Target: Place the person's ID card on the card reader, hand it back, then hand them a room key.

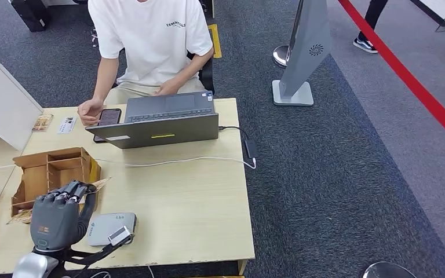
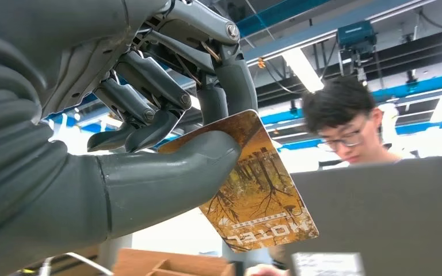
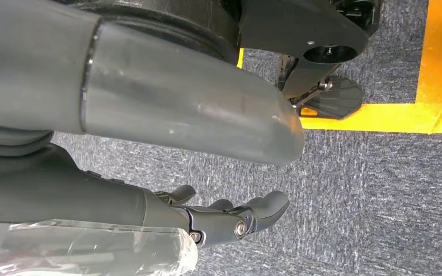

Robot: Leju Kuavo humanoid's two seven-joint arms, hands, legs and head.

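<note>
Here, at the lower left of the head frame, the left robot hand (image 1: 58, 217) is raised over the front of the worktop (image 1: 197, 214), its thumb and fingers clamped on a room key (image 2: 253, 190). In the left wrist view the card is a tilted rectangle printed with an autumn wood in orange and brown, the word HOTEL across one end; the thumb (image 2: 167, 178) presses one face and the darker fingers (image 2: 230, 86) back the other, with most of the card sticking out free.

Just behind the hand, at the left edge, sits a wooden compartment box (image 1: 52, 174). Beside the hand, near the front edge, lies a pale grey card reader (image 1: 111, 227). Further back, in the upper middle, a grey laptop (image 1: 162, 120) stands open facing a seated person (image 1: 150, 40), whose hand rests by a phone (image 1: 109, 117). A white cable (image 1: 179, 161) crosses the middle; the stretch of wood from there to the front right corner lies bare.

The right robot hand (image 3: 224, 218) hangs above grey carpet (image 3: 380, 201), fingers loosely apart, holding nothing.
</note>
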